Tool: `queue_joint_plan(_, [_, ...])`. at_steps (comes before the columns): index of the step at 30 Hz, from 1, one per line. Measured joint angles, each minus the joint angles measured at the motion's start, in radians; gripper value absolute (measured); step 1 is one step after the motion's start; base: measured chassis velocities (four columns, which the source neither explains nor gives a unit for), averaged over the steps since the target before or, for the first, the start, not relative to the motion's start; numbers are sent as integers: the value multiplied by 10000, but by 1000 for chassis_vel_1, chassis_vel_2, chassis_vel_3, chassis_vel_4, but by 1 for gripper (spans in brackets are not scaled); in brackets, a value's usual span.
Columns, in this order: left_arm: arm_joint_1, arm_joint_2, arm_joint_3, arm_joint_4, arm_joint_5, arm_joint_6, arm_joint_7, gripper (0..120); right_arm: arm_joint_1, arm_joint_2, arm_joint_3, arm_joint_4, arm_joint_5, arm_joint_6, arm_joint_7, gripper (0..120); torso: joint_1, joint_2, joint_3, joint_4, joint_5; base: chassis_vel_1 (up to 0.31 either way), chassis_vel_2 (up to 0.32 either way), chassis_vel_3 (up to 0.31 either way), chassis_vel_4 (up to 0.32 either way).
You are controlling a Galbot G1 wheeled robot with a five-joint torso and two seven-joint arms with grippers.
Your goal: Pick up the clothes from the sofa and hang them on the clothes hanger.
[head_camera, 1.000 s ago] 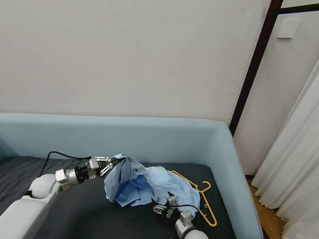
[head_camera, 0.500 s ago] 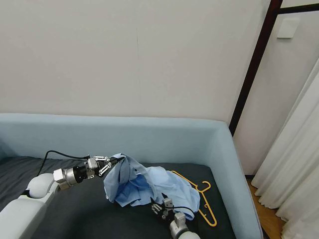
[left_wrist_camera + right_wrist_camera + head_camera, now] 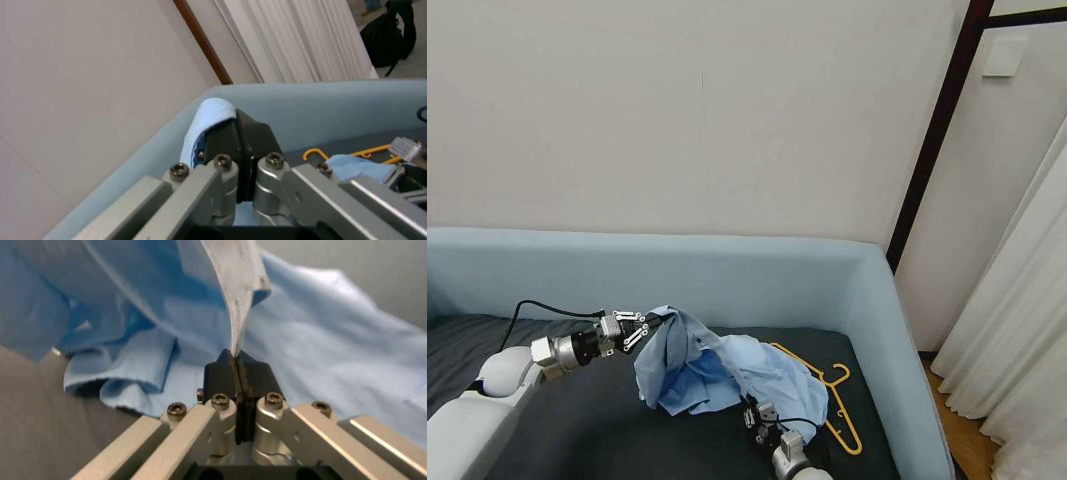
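Indoors, a pale blue sofa (image 3: 867, 290) with a dark grey seat (image 3: 557, 430) stands against a plain cream wall (image 3: 677, 120), with a dark door frame (image 3: 937, 130) and white curtains (image 3: 1027, 340) off to the robot's right. On the seat lies the blue shirt (image 3: 727, 365), crumpled, one edge held up off the cushion toward the robot's left by the left gripper (image 3: 655, 322), whose arm reaches in low over the seat. At the shirt's right side a yellow hanger (image 3: 839, 400) lies flat on the cushion. From the head, the right gripper (image 3: 755, 412) is at the shirt's near edge, and whether it grips cannot be read there. The right wrist view settles it: the black pads are pressed together on a thin upright fold of the cloth, with the rest of the shirt spread beyond over the grey cushion. The left wrist view likewise shows that gripper's pads clamped tight on a light blue hem, with the sofa's back, the hanger's hook and the curtains beyond it. Part of the hanger is tucked beneath the shirt, so its full outline is hidden. The right arm is cut off by the lower edge of the head view, and the shirt's collar and sleeves cannot be told apart in the folds.
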Motion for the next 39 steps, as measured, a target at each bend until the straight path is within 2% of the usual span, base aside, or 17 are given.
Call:
queue_joint_plan(4, [-15, -86, 13, 105, 18, -31, 12, 0, -116, -410, 326, 622, 287, 156, -357, 0, 0, 0, 0, 0, 0, 0, 0, 0, 0])
queue_joint_plan(7, [-106, -186, -5, 216, -80, -108, 12, 0, -284, -1128, 893, 1567, 590, 727, -1392, 0, 0, 0, 0, -1, 0, 0, 0, 0, 0])
queue_joint_plan(8, [-106, -186, -5, 216, -80, -108, 12, 0, -284, -1128, 893, 1567, 590, 727, -1392, 0, 0, 0, 0, -1, 0, 0, 0, 0, 0])
queue_joint_plan(10, [-166, -280, -56, 226, -302, -161, -102, 0, -303, -1537, 1328, 2099, 633, 1135, -2243, 0, 0, 0, 0, -1, 2, 0, 0, 0, 0])
queue_joint_plan(12, [-245, -480, -163, 184, -634, -318, -793, 0, -218, -2189, 1937, 2898, 844, 1405, -3067, 0, 0, -1, 0, 1, 4, 0, 0, 0, 0])
queue_joint_plan(13, [-245, -480, -163, 184, -634, -318, -793, 0, -218, -2189, 1937, 2898, 844, 1405, -3067, 0, 0, -1, 0, 1, 4, 0, 0, 0, 0])
queue_joint_plan(17, [-529, -750, -239, -124, -1342, -484, -2301, 0, 534, -3558, 2751, 4319, 1758, 1331, -3510, 0, 1, -1, 1, -1, 1, 0, 0, 0, 0])
queue_joint_plan(18, [-529, -750, -239, -124, -1342, -484, -2301, 0, 534, -3558, 2751, 4319, 1758, 1331, -3510, 0, 1, -1, 1, -1, 1, 0, 0, 0, 0])
queue_joint_plan(19, [-673, -732, -217, -185, -1454, -484, -2470, 0, 759, -3898, 2899, 4650, 2092, 1194, -3508, 0, 0, -1, 1, 0, -1, 0, 0, 0, 0])
queue_joint_plan(23, [-1549, -407, 30, -410, -2037, -209, -2823, 0, 1634, -5103, 3357, 5973, 3632, 557, -3195, 0, 0, 0, 0, -3, 1, 0, 0, 0, 0])
queue_joint_plan(30, [-2763, 287, 202, -847, -3015, 566, -2867, 0, 2482, -6105, 3871, 7509, 4791, -19, -2594, 0, 0, -1, 0, 1, -4, 0, 0, 0, 0])
queue_joint_plan(34, [-3628, 1151, 224, -1223, -3976, 1054, -1995, 0, 2938, -6830, 4187, 8355, 5468, -236, -2185, 0, 0, 0, -1, 1, 1, 0, 0, 0, 0])
queue_joint_plan(35, [-3628, 1151, 224, -1223, -3976, 1054, -1995, 0, 2938, -6830, 4187, 8355, 5468, -236, -2185, 0, 0, 0, -1, 1, 1, 0, 0, 0, 0])
queue_joint_plan(38, [-4040, 1813, 238, -1200, -4217, 1195, -871, 0, 3090, -7177, 4374, 8687, 5724, -326, -1932, 0, 0, 1, -3, -2, 2, 0, 0, 0, 0])
queue_joint_plan(39, [-4040, 1813, 238, -1200, -4217, 1195, -871, 0, 3090, -7177, 4374, 8687, 5724, -326, -1932, 0, 0, 1, -3, -2, 2, 0, 0, 0, 0])
